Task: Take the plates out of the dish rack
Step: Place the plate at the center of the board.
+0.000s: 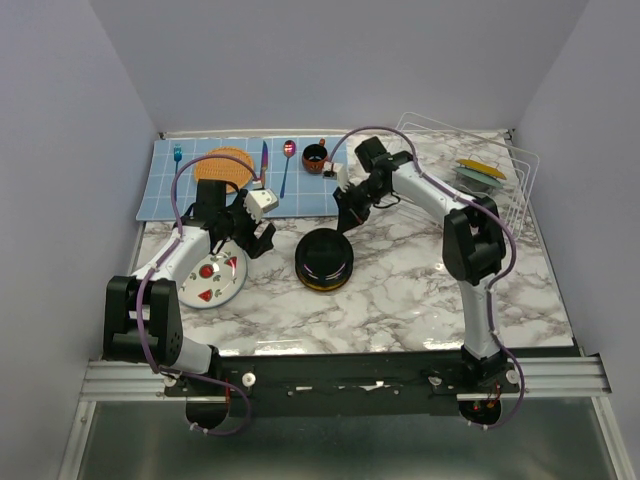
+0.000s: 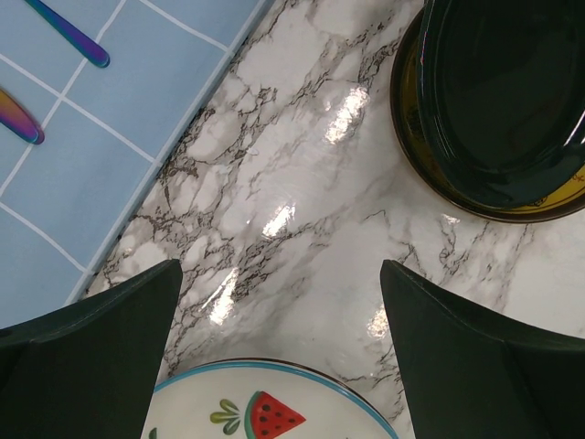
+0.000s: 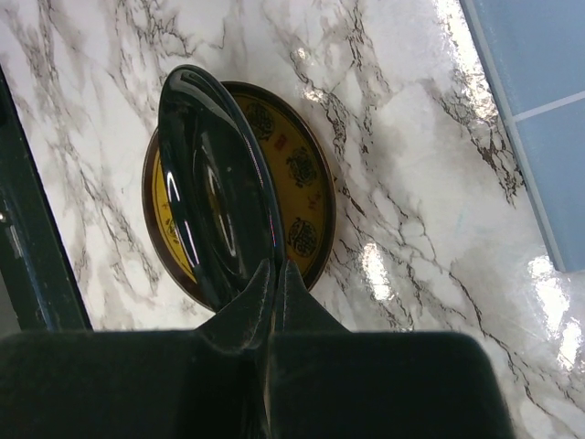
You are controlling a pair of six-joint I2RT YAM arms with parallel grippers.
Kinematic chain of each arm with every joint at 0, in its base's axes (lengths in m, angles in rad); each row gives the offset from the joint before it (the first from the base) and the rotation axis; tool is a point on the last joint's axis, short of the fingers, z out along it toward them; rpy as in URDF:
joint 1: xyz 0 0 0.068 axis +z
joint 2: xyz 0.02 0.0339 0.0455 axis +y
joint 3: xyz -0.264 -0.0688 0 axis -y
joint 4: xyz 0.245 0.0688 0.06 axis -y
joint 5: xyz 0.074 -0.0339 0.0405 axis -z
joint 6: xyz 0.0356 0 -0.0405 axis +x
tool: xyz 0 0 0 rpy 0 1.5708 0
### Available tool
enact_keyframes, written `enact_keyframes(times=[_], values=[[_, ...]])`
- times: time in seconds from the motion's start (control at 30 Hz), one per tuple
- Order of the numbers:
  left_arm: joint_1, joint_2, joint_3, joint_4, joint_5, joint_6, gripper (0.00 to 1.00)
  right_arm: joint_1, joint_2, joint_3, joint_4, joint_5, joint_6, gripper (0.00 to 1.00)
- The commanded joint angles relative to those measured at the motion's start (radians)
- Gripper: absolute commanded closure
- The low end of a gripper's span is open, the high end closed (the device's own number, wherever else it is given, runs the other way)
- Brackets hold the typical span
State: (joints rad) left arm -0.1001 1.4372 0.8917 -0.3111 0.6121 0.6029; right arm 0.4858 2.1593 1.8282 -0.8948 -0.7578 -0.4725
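Observation:
In the middle of the marble table a glossy black plate [image 1: 324, 255] [image 3: 215, 192] stands tilted over a mustard-yellow patterned plate [image 3: 297, 169] [image 2: 548, 208]. My right gripper [image 1: 348, 215] [image 3: 277, 267] is shut on the black plate's rim. Over the far edge of a white plate with red wedges [image 1: 210, 278] [image 2: 265, 407], my left gripper [image 1: 255, 235] [image 2: 279, 270] hangs open with only bare table between its fingers. The white wire dish rack [image 1: 520, 185] stands at the back right, and a yellow plate and a pale green plate [image 1: 480, 170] stand in it.
A blue tiled mat [image 1: 170, 195] covers the back left. On it are an orange woven disc [image 1: 225, 165], a fork [image 1: 177, 153], a knife [image 1: 264, 165], a spoon [image 1: 287, 165] and a dark cup [image 1: 314, 158]. Walls close in left, right and behind.

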Motion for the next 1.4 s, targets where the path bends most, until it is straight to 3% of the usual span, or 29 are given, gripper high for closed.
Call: enact_keyframes(times=[0.0,0.7,0.93,1.37], values=[[-0.006,-0.011,-0.013,0.000,-0.015,0.015,0.01,0.014,0.040,0.008,-0.023,-0.041,-0.021,0.99],[-0.006,-0.015,-0.013,0.000,-0.025,0.026,0.01,0.034,0.109,0.054,-0.035,0.034,-0.011,0.99],[-0.007,-0.018,-0.014,-0.002,-0.026,0.029,0.01,0.036,0.123,0.066,-0.053,0.086,-0.015,0.82],[-0.006,-0.014,-0.014,0.004,-0.028,0.026,0.01,0.036,0.099,0.020,-0.046,0.112,-0.031,0.78]])
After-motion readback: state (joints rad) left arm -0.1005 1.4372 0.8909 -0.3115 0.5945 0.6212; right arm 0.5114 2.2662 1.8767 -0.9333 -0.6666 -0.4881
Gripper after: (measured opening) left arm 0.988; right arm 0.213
